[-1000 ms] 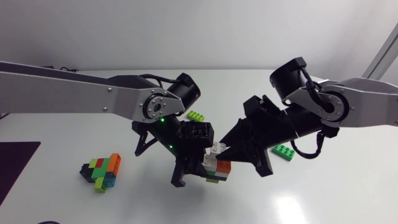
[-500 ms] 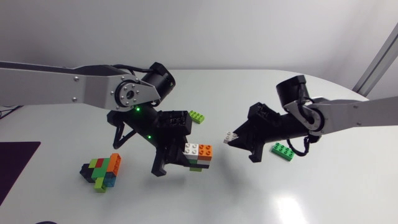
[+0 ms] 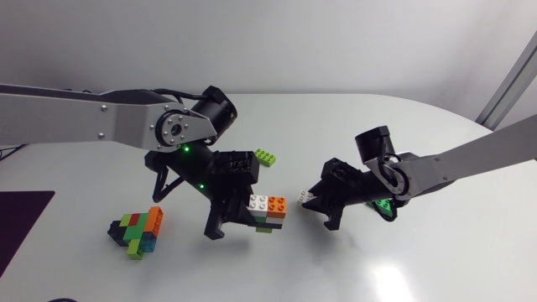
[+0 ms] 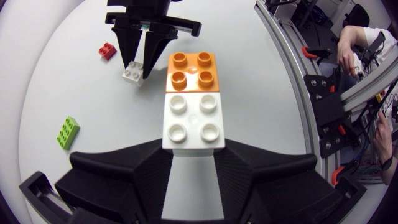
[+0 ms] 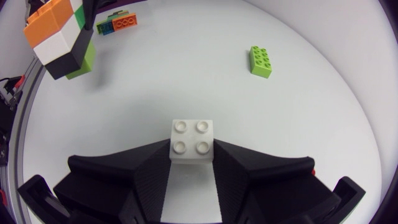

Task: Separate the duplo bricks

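Stack (image 3: 268, 211) clamped in left gripper (image 4: 193, 154); white brick (image 5: 193, 141) pinched in right gripper (image 5: 193, 163). Shows from left wrist, hidden overhead: red brick (image 4: 107, 50) beside right gripper. Glossy white table (image 3: 352, 260).

— Where's everything?
— My left claw (image 4: 191, 148) carries the white-orange-black-green plastic brick stack (image 3: 268, 205); right of it, my right claw (image 5: 193, 149) carries a small white plastic brick (image 3: 307, 198). A lime plastic brick (image 3: 266, 156) lies behind, on the desk (image 3: 419, 268).

white-orange brick stack (image 4: 191, 106) held, white brick (image 5: 192, 143) apart
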`<action>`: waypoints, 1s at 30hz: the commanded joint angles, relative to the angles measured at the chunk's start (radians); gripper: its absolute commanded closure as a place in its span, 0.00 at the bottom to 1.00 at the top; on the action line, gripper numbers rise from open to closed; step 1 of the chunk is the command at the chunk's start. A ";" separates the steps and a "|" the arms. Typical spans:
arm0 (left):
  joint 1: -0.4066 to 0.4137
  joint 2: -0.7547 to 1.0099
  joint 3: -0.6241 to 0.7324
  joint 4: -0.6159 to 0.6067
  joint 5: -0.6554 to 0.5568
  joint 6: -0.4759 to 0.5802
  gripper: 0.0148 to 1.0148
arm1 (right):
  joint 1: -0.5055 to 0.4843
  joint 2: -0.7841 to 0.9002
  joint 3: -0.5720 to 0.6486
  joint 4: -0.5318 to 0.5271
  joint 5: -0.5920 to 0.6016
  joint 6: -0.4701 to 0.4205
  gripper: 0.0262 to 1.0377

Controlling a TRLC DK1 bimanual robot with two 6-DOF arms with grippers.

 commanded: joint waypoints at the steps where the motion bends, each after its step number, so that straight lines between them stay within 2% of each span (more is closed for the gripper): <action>1: -0.014 0.003 -0.016 0.007 0.005 0.006 0.66 | 0.022 0.051 -0.033 0.031 0.012 0.003 0.72; 6: -0.019 0.009 -0.018 0.012 0.005 0.002 0.66 | 0.051 0.086 -0.045 0.079 0.042 0.003 0.71; 7: -0.020 0.009 -0.018 0.012 0.005 0.002 0.66 | 0.053 0.086 -0.045 0.079 0.043 0.003 0.68; 10: -0.020 0.012 -0.016 0.012 0.005 0.002 0.66 | 0.053 0.074 -0.045 0.068 0.045 0.002 0.38; 12: -0.020 0.012 -0.015 0.012 0.005 0.002 0.66 | 0.051 0.036 -0.052 0.054 0.045 0.003 0.09; 13: -0.020 0.015 -0.015 0.012 0.005 0.002 0.66 | 0.046 0.011 -0.052 0.039 0.043 0.003 0.04; 16: -0.022 0.023 -0.012 0.012 0.005 0.002 0.66 | 0.017 -0.098 -0.052 -0.041 0.017 -0.001 0.04; 22: -0.032 0.035 -0.010 0.014 0.005 0.002 0.66 | -0.015 -0.297 -0.016 -0.245 -0.112 -0.003 0.04; 25: -0.040 0.038 -0.007 0.015 0.001 0.002 0.66 | 0.003 -0.345 0.001 -0.318 -0.150 -0.003 0.04; 30: -0.045 0.039 -0.006 0.015 -0.002 0.002 0.66 | 0.069 -0.394 -0.001 -0.375 -0.170 -0.001 0.04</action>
